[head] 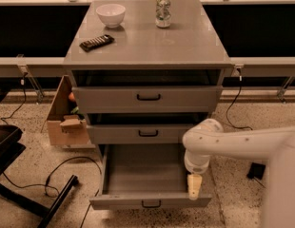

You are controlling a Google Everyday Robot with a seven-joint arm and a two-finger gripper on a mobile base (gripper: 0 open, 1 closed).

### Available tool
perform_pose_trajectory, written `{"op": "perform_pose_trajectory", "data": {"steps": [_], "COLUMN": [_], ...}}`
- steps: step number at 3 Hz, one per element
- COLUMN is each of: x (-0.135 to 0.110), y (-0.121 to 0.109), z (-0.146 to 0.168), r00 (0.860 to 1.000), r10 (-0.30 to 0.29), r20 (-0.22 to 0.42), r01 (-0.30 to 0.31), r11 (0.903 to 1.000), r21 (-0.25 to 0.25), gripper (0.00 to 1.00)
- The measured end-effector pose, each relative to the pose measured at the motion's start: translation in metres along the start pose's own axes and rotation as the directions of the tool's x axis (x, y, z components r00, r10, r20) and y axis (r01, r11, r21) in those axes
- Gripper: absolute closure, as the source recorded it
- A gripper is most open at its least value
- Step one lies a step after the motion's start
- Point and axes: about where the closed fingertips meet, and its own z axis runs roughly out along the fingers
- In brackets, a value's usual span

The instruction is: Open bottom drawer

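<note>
The bottom drawer (120, 202) is the lowest of three grey drawers in a grey cabinet. It stands pulled far out, its empty inside showing, with its small black loop handle (151, 204) facing me. My gripper (194, 186) hangs from the white arm that reaches in from the right. It points down at the drawer's right front corner, above and behind the front panel and to the right of the handle. It holds nothing that I can see.
The middle drawer (138, 133) and top drawer (147, 98) are slightly ajar. On the cabinet top stand a white bowl (111, 14), a can (162, 11) and a black remote (96, 42). A cardboard box (66, 122) and a black chair base (24, 194) with cables are at the left.
</note>
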Motion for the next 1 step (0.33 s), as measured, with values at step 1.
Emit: {"op": "perform_pose_trajectory", "data": {"steps": [1], "x": [0.0282], "y": [0.0195], "z": [-0.0543], "r00": [0.995], "r10": [0.012], "r20": [0.104], "r01": [-0.016], "r11": [0.9989], "r21": [0.045], "gripper": [0.00]}}
